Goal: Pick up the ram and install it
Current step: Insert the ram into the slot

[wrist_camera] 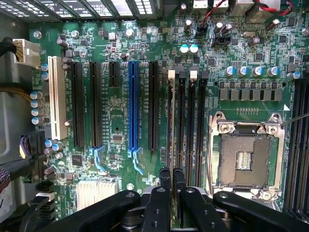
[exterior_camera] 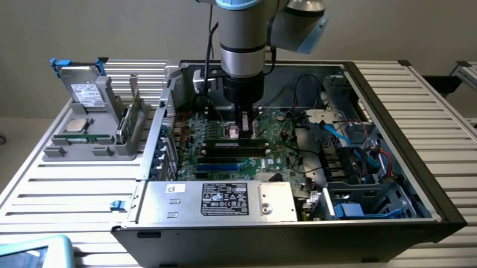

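The arm point(exterior_camera: 240, 33) comes down vertically, with its final grey segment upright. The elbow joint sits just to the exterior view's right of that segment. The black wrist point(exterior_camera: 242, 89) points straight down. The gripper point(exterior_camera: 240, 127) is in line below the wrist, at its lowest point. In the wrist view, the gripper point(wrist_camera: 172, 173) has its two black fingers point(wrist_camera: 165, 176) parallel and nearly together. They are clamped on the thin edge of the ram point(wrist_camera: 171, 121).

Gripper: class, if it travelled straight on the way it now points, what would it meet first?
Probably the motherboard's memory slots: the gripper, shut on the ram held edge-on, points down at the end slot of that row. Depth is unclear.
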Motion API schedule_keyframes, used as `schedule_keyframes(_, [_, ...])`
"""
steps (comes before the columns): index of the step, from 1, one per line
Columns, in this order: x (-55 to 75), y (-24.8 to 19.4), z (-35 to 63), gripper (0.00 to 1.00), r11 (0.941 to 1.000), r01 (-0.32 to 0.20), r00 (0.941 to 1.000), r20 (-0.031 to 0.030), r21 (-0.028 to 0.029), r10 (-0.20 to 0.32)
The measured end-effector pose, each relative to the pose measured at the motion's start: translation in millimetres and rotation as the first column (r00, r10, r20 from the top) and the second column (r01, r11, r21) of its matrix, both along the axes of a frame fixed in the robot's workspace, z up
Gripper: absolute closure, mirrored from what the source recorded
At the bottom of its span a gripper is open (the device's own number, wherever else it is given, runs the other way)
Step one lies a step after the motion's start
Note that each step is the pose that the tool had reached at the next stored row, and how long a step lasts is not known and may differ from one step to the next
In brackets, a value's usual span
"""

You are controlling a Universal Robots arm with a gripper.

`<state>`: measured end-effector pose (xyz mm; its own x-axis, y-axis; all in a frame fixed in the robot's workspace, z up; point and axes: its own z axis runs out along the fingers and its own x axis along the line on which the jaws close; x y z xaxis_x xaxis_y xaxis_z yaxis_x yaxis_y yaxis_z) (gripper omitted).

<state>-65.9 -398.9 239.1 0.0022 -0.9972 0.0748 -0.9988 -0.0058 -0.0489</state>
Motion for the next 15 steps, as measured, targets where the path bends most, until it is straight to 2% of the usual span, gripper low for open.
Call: schedule_keyframes(15, [0.1,-0.4,-4.8,0.86,1.0,0.0,1.0,0.0005,0.0,0.0])
